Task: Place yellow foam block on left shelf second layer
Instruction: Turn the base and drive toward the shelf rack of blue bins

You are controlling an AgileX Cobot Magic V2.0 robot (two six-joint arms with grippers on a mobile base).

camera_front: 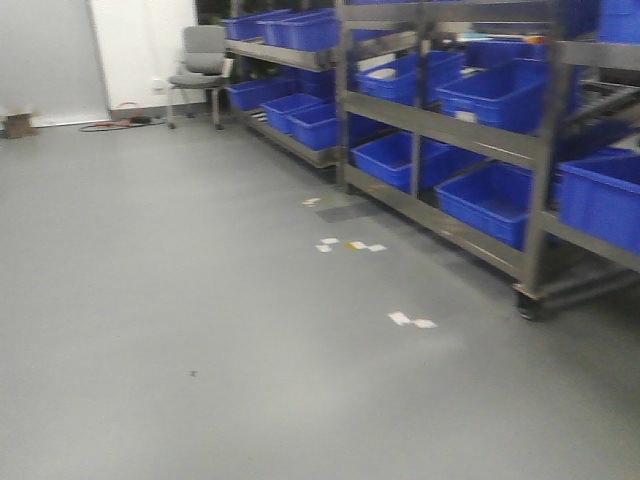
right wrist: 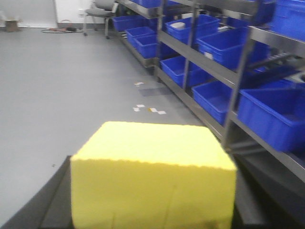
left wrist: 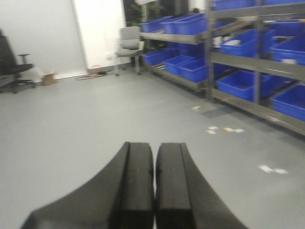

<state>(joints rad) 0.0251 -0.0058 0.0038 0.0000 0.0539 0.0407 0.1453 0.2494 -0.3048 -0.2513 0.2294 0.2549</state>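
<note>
The yellow foam block (right wrist: 152,176) hides most of the right jaws, its underside cut off below.

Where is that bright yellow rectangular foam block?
The yellow foam block fills the lower foreground of the right wrist view, gripped between the black fingers of the right hand, with grey metal shelves of blue plastic bins ahead on its right.

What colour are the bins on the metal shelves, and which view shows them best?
Blue; the bins on the shelves show best in the exterior front-facing view.
</note>
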